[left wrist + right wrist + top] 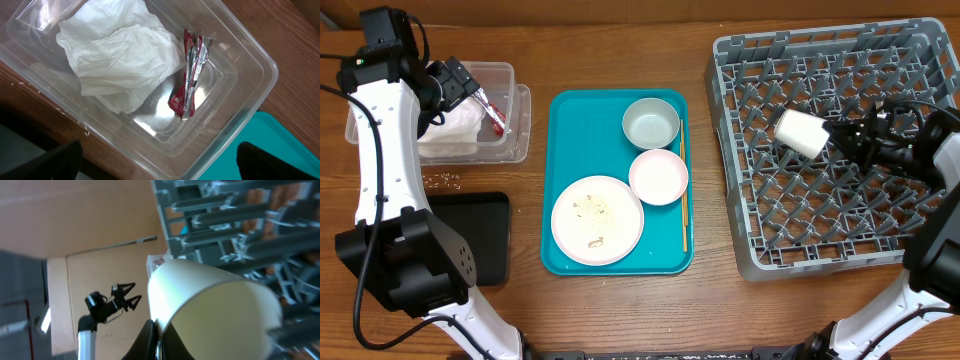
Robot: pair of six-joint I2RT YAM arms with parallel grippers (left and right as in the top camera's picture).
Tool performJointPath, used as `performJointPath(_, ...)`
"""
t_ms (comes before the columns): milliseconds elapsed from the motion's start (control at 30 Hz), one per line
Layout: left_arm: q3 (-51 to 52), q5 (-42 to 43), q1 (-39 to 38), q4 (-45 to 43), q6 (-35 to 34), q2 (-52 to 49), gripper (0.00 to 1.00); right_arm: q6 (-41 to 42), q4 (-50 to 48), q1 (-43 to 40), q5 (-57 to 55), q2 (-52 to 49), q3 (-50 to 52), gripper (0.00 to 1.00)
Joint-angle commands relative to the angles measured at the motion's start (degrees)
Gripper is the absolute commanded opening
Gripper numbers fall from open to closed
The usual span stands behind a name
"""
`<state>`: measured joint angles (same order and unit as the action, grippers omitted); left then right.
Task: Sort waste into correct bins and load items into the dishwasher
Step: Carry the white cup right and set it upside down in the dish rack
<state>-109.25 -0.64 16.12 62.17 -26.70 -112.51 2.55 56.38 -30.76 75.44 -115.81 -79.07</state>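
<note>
— Black right gripper (840,140) clamps the white cup (802,132), tilted over the dish rack (920,45); light, stiff, slick, probably breakable; best held by the wall near its rim.
— Overhead places it over the pegs (800,195); the wrist view shows its wall close; left gripper (465,82) gapes above the clear tub (523,125).

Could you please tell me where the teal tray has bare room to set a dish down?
On the teal tray, the upper-left corner is bare, between the grey bowl and the plate. The right side is crowded with the pink bowl and chopsticks.
</note>
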Motion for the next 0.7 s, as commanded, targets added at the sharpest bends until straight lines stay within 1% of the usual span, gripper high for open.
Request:
performJointPath(0, -1.27, 0.09, -0.04, -0.02, -0.55, 2.19, 1.0, 5.11, -0.11, -2.62, -13.62, 0.68, 0.2, 0.04)
performJointPath(133, -1.27, 0.11, -0.04, -0.02, -0.55, 2.19, 1.0, 7.34, 0.07, -3.1, -19.04, 2.32, 0.2, 0.04)
performJointPath(267, -1.27, 0.09, -0.04, 0.0, -0.55, 2.19, 1.0, 13.7, 0.59, -3.1, -30.77, 5.38, -1.27, 0.04)
performJointPath(367, -1.27, 0.09, -0.04, -0.02, -0.55, 2.19, 1.0, 15.85, 3.1, -3.04, -38.73, 8.07, -3.15, 0.05)
performJointPath(400, -1.27, 0.11, -0.07, 0.0, -0.55, 2.19, 1.0, 15.96, 4.02, -3.04, -40.26, 8.87, -3.85, 0.07)
performJointPath(467, -1.27, 0.09, -0.04, 0.0, -0.55, 2.19, 1.0, 15.96, 5.95, -3.04, -42.1, 10.51, -5.35, 0.09)
performJointPath(667, -1.27, 0.09, -0.04, -0.02, -0.55, 2.19, 1.0, 15.47, 8.35, -0.85, -43.15, 14.84, -6.8, 0.1)
